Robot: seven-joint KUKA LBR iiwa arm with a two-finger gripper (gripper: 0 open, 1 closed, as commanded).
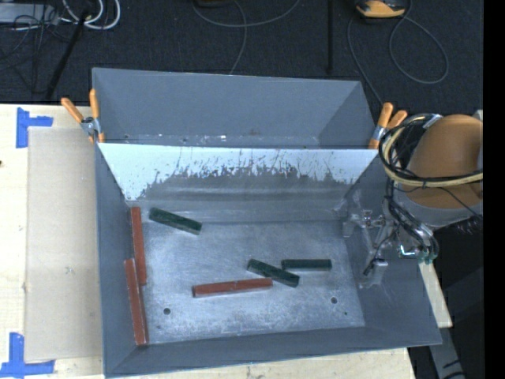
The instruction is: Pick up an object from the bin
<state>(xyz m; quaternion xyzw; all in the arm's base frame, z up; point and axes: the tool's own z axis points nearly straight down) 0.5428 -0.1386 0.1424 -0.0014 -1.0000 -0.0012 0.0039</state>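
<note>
My gripper [374, 249] hangs over the right end of the bin floor, close to the right wall, with nothing visibly in it. The nearest loose thing is a short dark green bar [307, 264], lying flat a little to the gripper's left. A second dark green bar [272, 272] lies slanted, touching that one's left end. Below them a long red-brown bar [232, 287] lies almost level on the floor.
Another dark green bar [175, 221] lies at the back left. Two red-brown bars [138, 245] [136, 302] run along the left wall, one behind the other. The arm with its orange cover and cables reaches in over the right rim.
</note>
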